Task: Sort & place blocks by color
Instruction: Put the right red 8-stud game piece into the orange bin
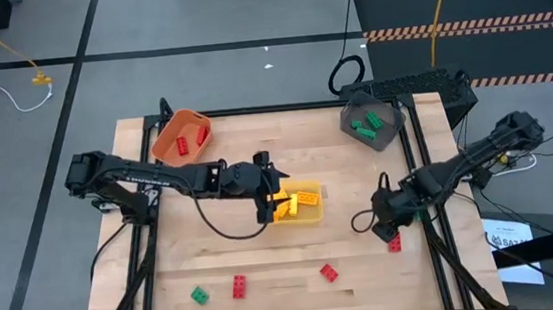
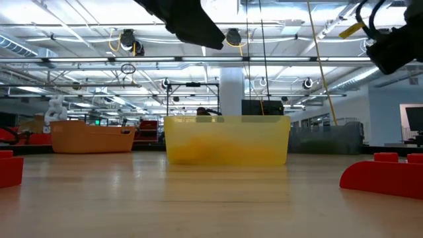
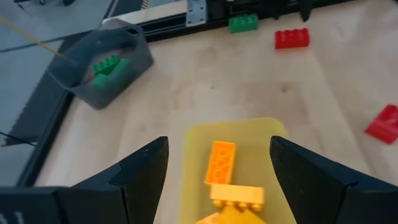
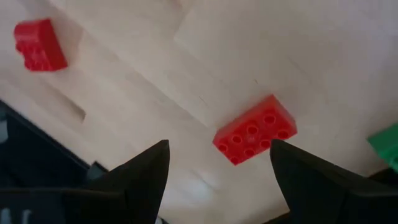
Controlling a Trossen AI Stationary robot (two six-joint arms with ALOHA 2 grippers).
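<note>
Two hands are at work: the right hand (image 4: 217, 165), open and empty, hovers over a red block (image 4: 254, 129) near the bench's (image 1: 266, 266) right edge. The left hand (image 3: 217, 168), open and empty, hangs above the yellow bin (image 1: 307, 216). Judged next move: lower, close on the block, carry it to the orange bin (image 1: 182, 135).

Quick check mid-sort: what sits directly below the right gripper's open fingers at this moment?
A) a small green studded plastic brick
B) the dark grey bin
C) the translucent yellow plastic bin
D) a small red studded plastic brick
D: the right gripper hangs open just above a small red studded plastic brick lying on the wooden table, not yet gripping it.
</note>
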